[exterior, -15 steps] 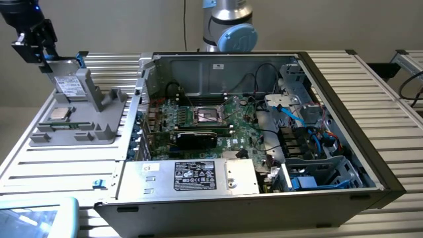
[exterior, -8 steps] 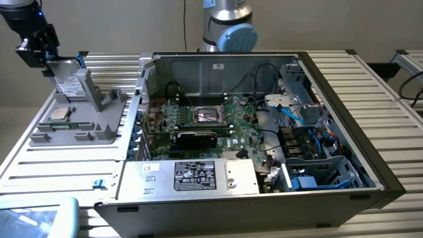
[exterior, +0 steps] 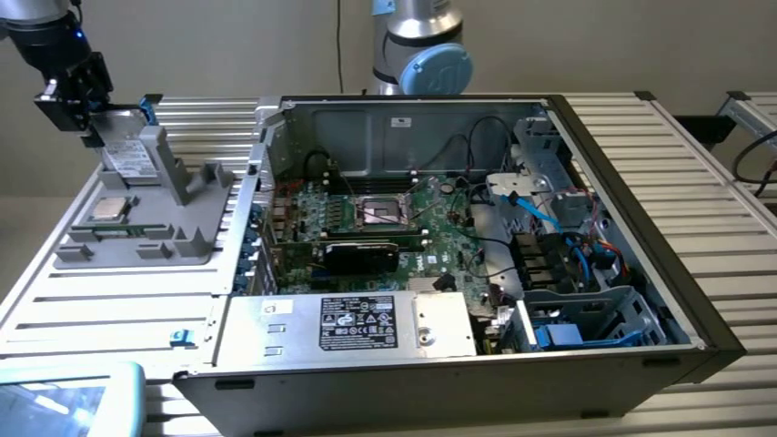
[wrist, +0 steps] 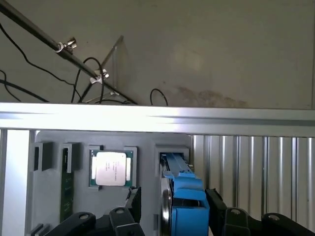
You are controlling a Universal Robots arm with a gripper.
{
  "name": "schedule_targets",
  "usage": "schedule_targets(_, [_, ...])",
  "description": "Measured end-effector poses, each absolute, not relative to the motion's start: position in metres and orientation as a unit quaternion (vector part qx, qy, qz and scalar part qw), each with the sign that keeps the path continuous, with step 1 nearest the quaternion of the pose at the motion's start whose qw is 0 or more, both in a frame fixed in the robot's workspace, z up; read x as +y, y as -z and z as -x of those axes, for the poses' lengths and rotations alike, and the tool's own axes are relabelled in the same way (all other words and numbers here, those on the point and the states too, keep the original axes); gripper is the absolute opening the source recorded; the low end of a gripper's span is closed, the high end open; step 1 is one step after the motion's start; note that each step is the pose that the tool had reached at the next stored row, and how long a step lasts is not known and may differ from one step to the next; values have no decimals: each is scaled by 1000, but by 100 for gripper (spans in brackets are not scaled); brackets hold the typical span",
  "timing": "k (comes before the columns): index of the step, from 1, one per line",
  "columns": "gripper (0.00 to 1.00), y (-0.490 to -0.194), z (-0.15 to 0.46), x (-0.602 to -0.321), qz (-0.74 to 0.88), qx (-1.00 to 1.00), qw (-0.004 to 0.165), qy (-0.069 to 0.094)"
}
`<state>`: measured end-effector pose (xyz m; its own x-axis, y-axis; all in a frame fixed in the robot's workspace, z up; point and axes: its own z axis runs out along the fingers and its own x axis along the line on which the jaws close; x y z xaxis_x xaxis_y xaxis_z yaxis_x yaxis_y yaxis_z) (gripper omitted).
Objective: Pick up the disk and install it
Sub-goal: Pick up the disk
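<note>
One disk, one chip, one grey holder — the disk stands on edge in the holder's slot, long axis upright, blue end up. One gripper straddles it — fingers spread, unclamped.

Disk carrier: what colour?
The carrier is bright blue, clearest in the wrist view.

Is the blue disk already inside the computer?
No, the disk stands upright in the grey holder, outside the open computer case.
</note>
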<state>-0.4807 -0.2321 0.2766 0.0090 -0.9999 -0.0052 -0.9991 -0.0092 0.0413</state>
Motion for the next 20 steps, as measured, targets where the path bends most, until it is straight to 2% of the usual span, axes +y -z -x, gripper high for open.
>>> schedule_targets(15, [63,-273,481,-232,-707,-707,8,21])
schedule_targets(17, [60,-273,481,-232,-707,-707,8,21])
schedule_targets(19, [48,-272,481,-232,-707,-707,7,21])
schedule_targets(20, [48,-272,481,-232,-707,-707,8,21])
